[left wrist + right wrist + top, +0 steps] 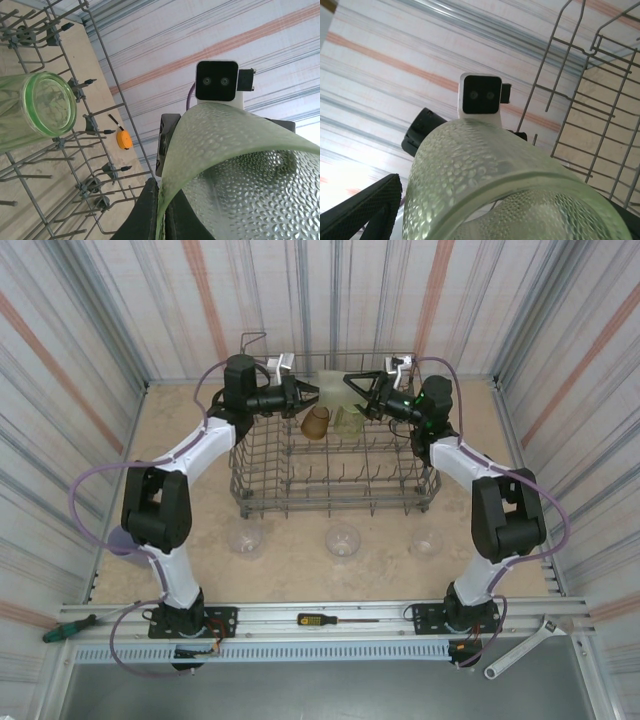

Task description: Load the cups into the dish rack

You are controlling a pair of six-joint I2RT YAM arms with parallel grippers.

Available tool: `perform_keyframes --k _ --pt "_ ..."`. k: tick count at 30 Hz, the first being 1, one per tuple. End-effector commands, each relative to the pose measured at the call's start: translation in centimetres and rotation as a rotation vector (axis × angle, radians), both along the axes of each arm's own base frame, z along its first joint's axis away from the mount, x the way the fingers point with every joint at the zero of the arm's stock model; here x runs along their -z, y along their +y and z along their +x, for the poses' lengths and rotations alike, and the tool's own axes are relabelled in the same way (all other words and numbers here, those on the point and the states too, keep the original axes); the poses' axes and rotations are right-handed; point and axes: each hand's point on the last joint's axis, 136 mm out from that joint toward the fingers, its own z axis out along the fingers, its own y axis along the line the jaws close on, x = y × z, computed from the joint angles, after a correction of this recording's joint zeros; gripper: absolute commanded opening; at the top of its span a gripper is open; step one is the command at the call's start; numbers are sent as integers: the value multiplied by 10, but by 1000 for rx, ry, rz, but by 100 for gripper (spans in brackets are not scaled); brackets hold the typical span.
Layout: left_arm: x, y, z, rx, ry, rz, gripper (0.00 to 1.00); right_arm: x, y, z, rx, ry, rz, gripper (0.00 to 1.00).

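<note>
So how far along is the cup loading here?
Done: an amber cup and a green cup sit in the dish rack. In hand: the left gripper pinches a textured cup by its rim over the rack's far end, with the jaws of the right gripper around it. Left: three clear cups on the table before the rack, and seemingly a lavender cup far left.

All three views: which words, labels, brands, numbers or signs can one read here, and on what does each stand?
None can be read.
The textured cup, the dish rack and the white camera housing show no lettering.
The yellow-handled screwdriver and the wrench may bear marks, but they are too small to tell.
</note>
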Motion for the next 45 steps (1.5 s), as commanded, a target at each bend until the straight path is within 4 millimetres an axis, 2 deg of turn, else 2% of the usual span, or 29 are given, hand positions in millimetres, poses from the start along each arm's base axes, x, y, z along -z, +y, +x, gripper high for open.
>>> perform_keyframes --k 1,8,10,14,21,29,40,41,42,45 --pt "-15 -5 -1 25 -47 -25 0 -25 1 -7 -13 -78 58 83" --pt "-7 -5 -1 18 -22 -3 0 -27 1 -11 -5 -80 62 60" --pt "-7 -5 -1 19 -14 -3 6 -26 -1 -12 3 -82 61 56" --pt "-10 -4 -3 14 -18 8 19 -28 -2 -13 15 -85 55 55" --pt "-18 7 -8 -43 -66 58 31 -32 -6 -19 40 -96 18 55" --pt "-26 21 -12 -76 -81 83 56 -39 -10 -25 69 -116 -5 54" --pt "-45 62 -22 -175 -138 149 85 -35 -17 -30 127 -142 -101 55" --pt "-47 64 -23 -181 -141 151 94 -34 -18 -31 133 -141 -112 55" --pt "-48 66 -25 -185 -139 155 99 -33 -19 -32 138 -144 -123 55" --pt "-48 69 -30 -196 -99 176 99 -31 -21 -32 158 -143 -181 55"
